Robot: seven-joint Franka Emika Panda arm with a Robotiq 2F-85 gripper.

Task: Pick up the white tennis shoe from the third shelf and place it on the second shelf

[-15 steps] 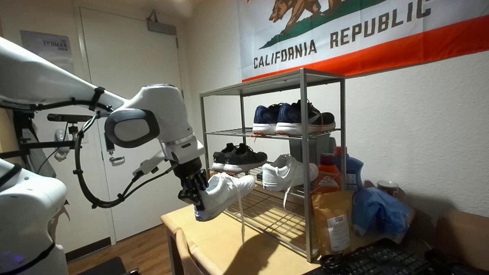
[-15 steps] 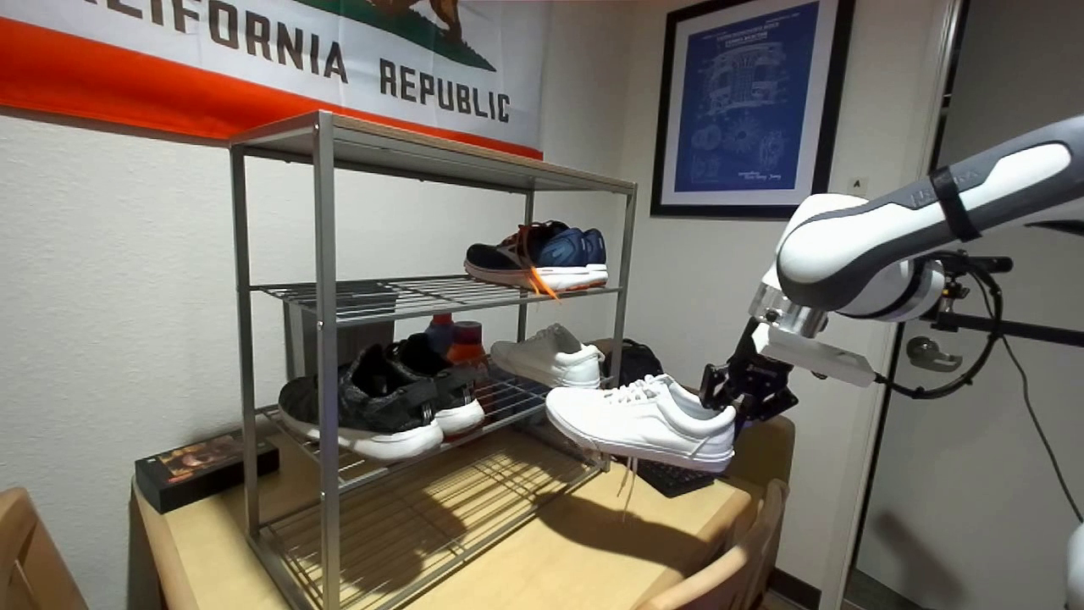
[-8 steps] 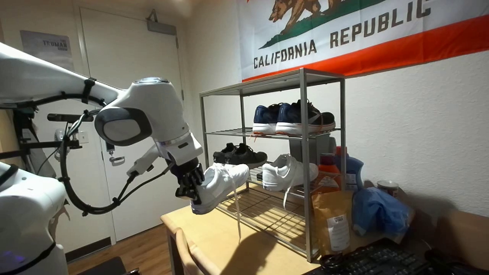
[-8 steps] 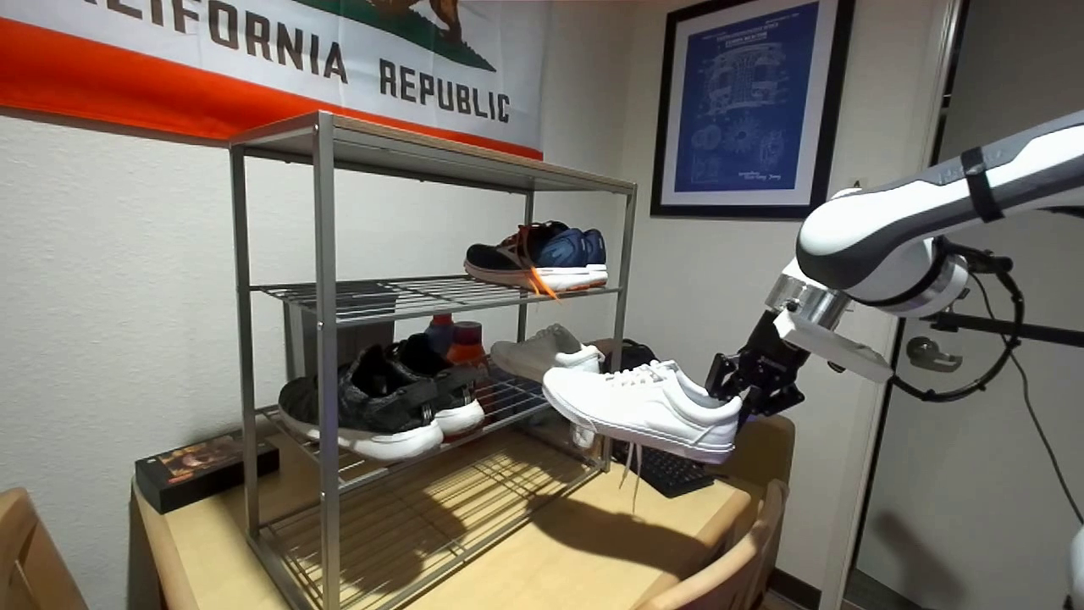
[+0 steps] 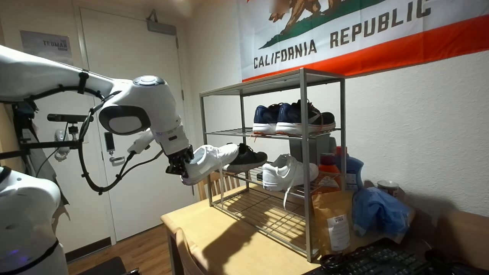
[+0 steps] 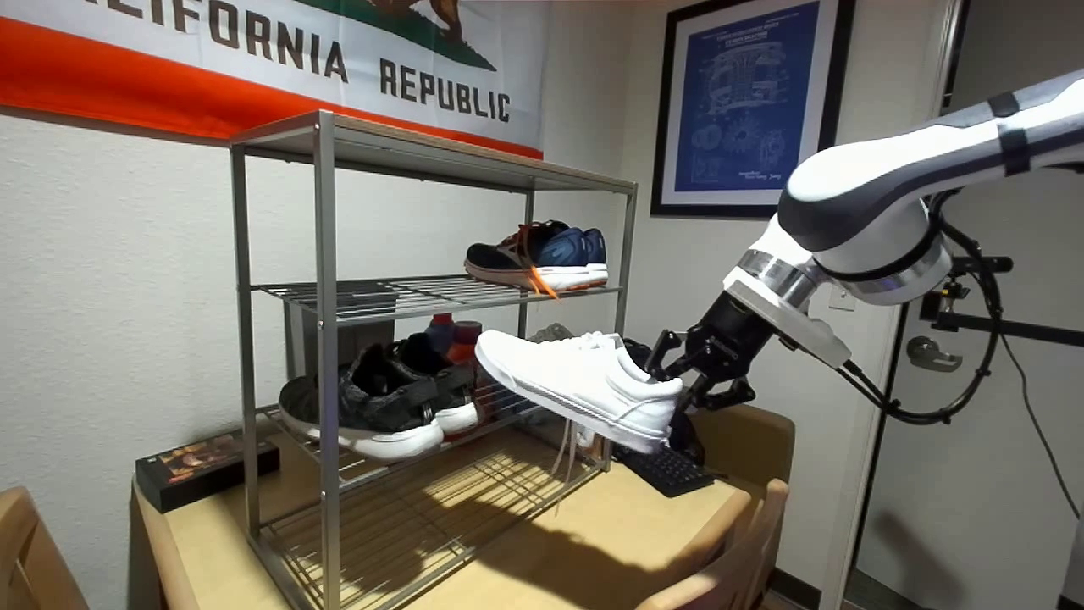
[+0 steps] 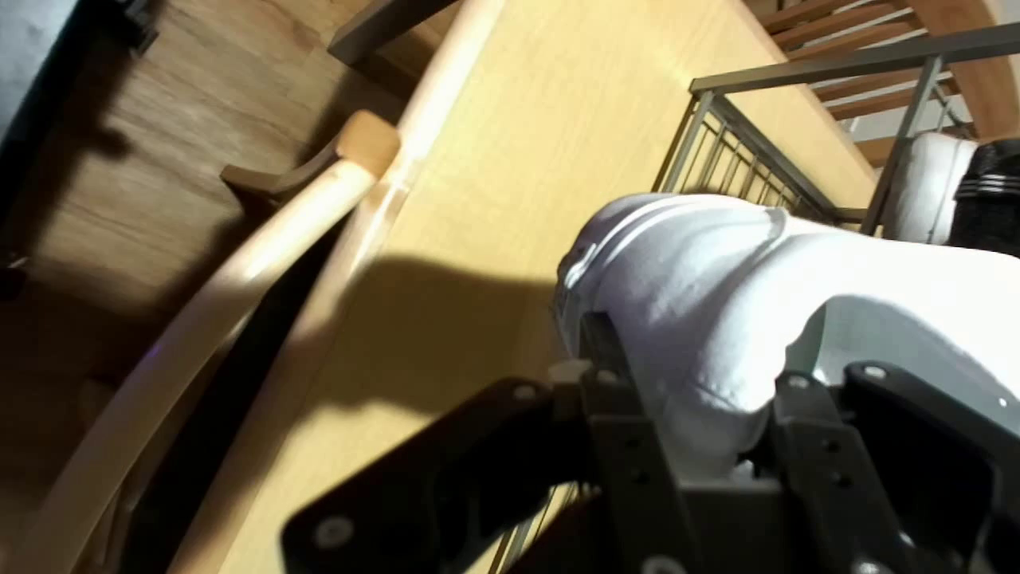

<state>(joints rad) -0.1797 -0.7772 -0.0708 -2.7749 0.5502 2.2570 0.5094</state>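
Pinching the heel of the white tennis shoe (image 5: 210, 162) in the gripper (image 7: 697, 359), closed down to a narrow gap, with one finger inside the collar and another against the outside. Held in the air near the front of the second shelf (image 5: 256, 176), toe-up, pointing to two o'clock in an exterior view. Cannot tell toe over that shelf from toe short of it. Looking along the second shelf toward three o'clock: past black shoes (image 5: 250, 157), partly covered by the toe, to another white shoe (image 5: 284, 175). At two o'clock, up to dark blue shoes (image 5: 290, 121) on the uppermost shoe tier (image 6: 406, 301). Between four and five, down to the third shelf (image 5: 261, 208), striped with light and shadow.
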